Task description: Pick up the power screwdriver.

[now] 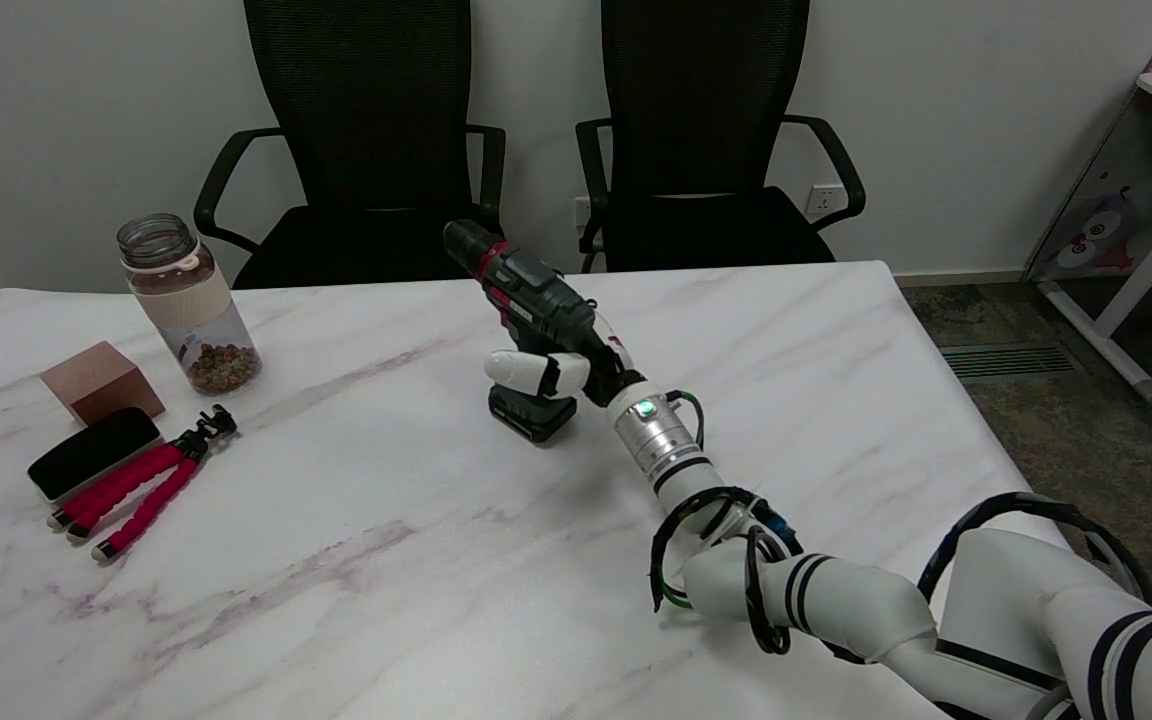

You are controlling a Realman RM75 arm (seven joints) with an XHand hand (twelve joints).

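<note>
A single head view looks down and across the marble table [336,560] from above its near side, facing two chairs [376,130] and the wall beyond.

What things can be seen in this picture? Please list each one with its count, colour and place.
power screwdriver: 1, green and black, table centre, upright
jar: 1, clear, brown contents, far left
block: 1, brown, left
flat case: 1, black, left edge
mini tripod: 1, pink legs, left
table: 1, white marble
office chairs: 2, black, behind table
right hand: 1, white and black, fingers around the screwdriver's handle
</note>
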